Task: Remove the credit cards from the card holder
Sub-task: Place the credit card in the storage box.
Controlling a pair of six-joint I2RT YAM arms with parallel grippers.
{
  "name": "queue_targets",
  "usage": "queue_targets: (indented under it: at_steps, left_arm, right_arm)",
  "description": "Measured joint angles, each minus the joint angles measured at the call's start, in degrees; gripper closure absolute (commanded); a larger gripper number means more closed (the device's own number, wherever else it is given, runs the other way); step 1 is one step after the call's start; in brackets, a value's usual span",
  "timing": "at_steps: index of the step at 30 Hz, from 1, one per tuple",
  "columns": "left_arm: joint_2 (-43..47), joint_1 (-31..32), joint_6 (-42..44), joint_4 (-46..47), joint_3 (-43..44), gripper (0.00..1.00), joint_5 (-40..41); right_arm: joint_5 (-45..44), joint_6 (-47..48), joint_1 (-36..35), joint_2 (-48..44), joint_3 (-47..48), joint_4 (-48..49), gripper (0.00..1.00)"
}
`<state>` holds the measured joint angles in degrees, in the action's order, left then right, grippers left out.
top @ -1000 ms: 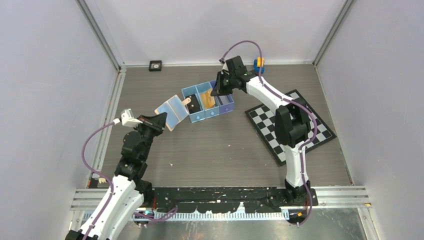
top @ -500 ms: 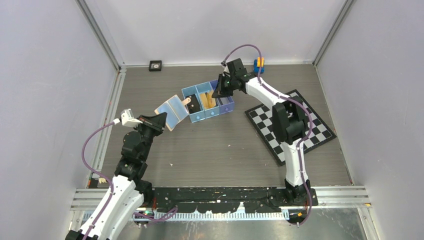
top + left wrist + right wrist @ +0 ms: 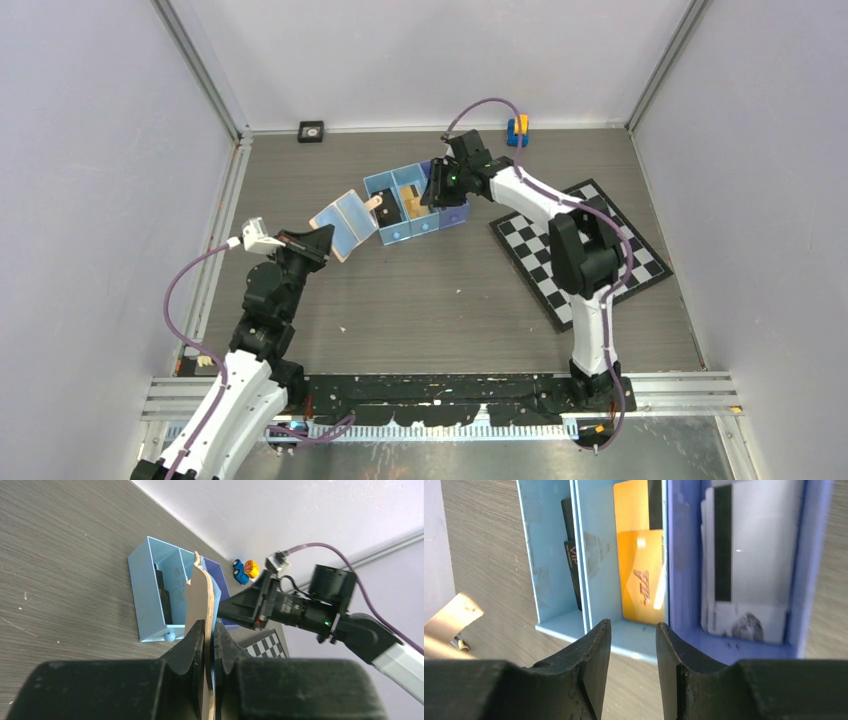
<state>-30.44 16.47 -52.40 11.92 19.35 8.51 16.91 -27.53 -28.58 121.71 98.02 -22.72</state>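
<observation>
left tool [image 3: 209, 631] pinching card holder [image 3: 200, 587], right tool [image 3: 632, 630] spread, apparently empty, over orange cards [image 3: 639, 575] in blue tray [image 3: 596, 555]

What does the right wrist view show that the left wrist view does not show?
Only the right wrist view: the faces of the orange cards and pale cards lying in the tray.
Only the left wrist view: the left gripper shut on the holder, seen edge on; a blue and orange toy; the checkerboard.
Both: the tray, the right gripper with its jaws open, and the holder, of which the right wrist view shows only a corner.
</observation>
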Motion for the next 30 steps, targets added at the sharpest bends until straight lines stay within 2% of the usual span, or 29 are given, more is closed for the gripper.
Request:
queue_targets:
  at_steps: [3, 6, 8, 9, 10, 16, 21, 30]
  left_arm:
    - [-0.66, 0.0, -0.09, 0.13, 0.0, 1.0, -0.24]
    - [-2.64, 0.0, -0.26, 0.9, 0.0, 1.0, -1.7]
    - [-4.81, -0.02, -0.35, 2.23, 0.02, 1.0, -3.8]
    - [-6.27, -0.04, -0.39, 3.3, 0.02, 1.0, -5.49]
    - [-7.58, -0.04, -0.52, 4.35, 0.02, 1.0, -6.84]
    - [-16.59, -0.07, -1.9, 15.26, 0.04, 1.0, -19.26]
    - [-22.18, -0.04, -4.7, 25.22, 0.22, 1.0, -27.54]
    - [-32.3, -0.04, -11.26, 41.35, 1.53, 1.0, -37.42]
  right_arm:
    - [-2.05, -0.17, 0.24, -6.36, -5.9, 1.62, 0.52]
    - [-3.85, -0.72, 0.48, -14.4, -12.35, 4.22, 0.44]
    - [-4.98, -1.25, 0.68, -20.06, -16.55, 5.81, 0.34]
    - [-5.46, -1.66, 0.7, -23.06, -18.91, 6.64, 0.24]
    - [-5.7, -2.08, 0.68, -25.94, -21.42, 7.8, 0.22]
    - [-4.96, -6.1, -0.02, -42.6, -42.05, 17.9, 0.19]
    - [-3.28, -9.11, -0.28, -47.15, -54.53, 27.43, 0.23]
    - [-1.11, -12.2, -0.31, -47.69, -58.16, 37.94, 0.29]
